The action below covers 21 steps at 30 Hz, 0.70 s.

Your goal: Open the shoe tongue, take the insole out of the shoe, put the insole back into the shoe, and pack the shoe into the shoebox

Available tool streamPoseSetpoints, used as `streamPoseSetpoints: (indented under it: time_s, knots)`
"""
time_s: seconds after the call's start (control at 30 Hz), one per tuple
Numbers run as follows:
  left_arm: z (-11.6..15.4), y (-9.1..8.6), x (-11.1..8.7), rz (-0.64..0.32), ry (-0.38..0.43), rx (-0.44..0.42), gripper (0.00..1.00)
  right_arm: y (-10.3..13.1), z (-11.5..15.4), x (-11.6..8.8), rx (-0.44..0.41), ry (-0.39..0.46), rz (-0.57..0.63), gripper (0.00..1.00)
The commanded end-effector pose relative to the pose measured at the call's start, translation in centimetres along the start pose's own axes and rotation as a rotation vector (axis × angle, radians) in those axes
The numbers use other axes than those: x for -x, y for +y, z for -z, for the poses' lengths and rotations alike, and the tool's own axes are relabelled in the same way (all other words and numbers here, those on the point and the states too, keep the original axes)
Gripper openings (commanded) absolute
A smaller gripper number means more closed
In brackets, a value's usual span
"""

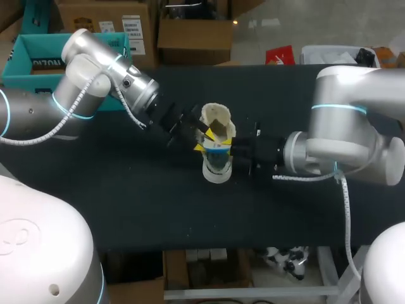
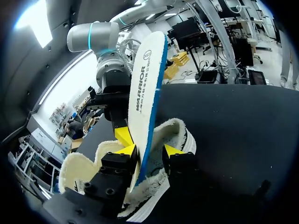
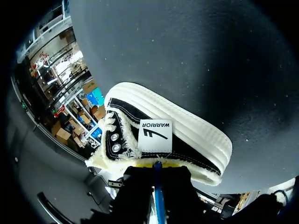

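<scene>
Shoe sits mid worktop, tongue looks opened. Insole stands upright, lower end down in shoe mouth. Right hand clamped on insole. Left hand straddles it, grip unclear tbh. Reseating insole and boxing shoe probably left.

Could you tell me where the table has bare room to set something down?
The table is bare along its near edge, before the shoe, and behind it toward the far edge. Crowded mid-table: left gripper and right gripper meet at the shoe and insole.
</scene>
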State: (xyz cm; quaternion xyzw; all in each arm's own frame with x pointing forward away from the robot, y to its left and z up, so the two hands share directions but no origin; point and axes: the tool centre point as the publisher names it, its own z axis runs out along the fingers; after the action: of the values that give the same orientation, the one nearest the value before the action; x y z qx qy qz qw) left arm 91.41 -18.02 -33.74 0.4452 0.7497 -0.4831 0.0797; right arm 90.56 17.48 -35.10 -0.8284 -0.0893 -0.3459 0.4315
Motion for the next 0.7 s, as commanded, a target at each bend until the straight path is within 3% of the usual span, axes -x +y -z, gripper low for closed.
streamPoseSetpoints:
  time_s: [0.03,0.33,0.4,0.5,0.67,0.7]
  knots:
    - [0.1,-0.7,-0.4,-0.007,-0.018,0.017,0.37,-0.3,0.2,0.4,0.017,0.020,0.003,0.00]
    - [0.4,-1.6,-0.3,-0.041,-0.019,0.017,0.32,-0.7,0.3,0.4,0.047,0.024,0.002,0.00]
    - [0.4,-1.7,-0.2,-0.046,-0.024,0.017,0.25,-0.6,0.3,0.5,0.047,0.024,0.001,0.00]
    - [0.4,-2.0,0.0,-0.050,-0.034,0.015,0.00,-0.5,0.3,0.5,0.046,0.023,-0.004,0.00]
    - [0.3,-1.9,0.3,-0.045,-0.035,0.019,0.00,-0.4,0.3,0.6,0.042,0.017,-0.015,0.00]
    - [0.3,-1.8,0.3,-0.044,-0.035,0.019,0.00,-0.4,0.3,0.7,0.045,0.016,-0.018,0.07]
